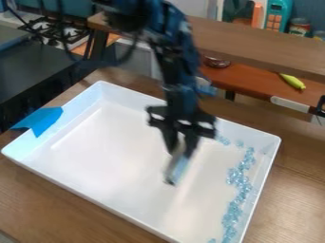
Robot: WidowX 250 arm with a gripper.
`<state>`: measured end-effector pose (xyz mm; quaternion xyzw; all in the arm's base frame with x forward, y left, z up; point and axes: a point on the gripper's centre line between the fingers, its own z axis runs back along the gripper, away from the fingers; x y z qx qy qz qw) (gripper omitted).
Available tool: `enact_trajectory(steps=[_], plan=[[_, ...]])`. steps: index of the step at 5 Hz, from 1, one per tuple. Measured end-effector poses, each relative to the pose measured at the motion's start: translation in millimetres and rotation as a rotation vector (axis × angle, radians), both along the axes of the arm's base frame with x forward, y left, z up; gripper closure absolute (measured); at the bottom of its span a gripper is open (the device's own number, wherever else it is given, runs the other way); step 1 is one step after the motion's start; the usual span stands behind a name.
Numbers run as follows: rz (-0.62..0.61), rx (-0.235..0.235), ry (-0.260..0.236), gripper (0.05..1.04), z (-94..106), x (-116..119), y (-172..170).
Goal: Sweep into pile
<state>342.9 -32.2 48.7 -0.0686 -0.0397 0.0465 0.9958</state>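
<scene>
Wood-grain tabletop [295,175] carries the white tray [82,191], where clear blue beads [238,179] line the right wall, looking partly gathered but needing compacting into one pile, while the claw [179,153] grips a small sweeping tool [177,168].

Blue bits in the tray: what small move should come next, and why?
Probably carry the flat tool, held in the gripper over the tray, to the top end of the blue bits and nudge them down the side, because they're strung out, not piled.
</scene>
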Motion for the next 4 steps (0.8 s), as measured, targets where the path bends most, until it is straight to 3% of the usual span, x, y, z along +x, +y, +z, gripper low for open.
enact_trajectory(steps=[1, 4], plan=[[-0.052, 0.006, 0.006, 0.732, 6.7, 1.0, 41.6], [-0.003, 0.110, -0.064, 0.732, -25.3, 6.5, 191.6]])
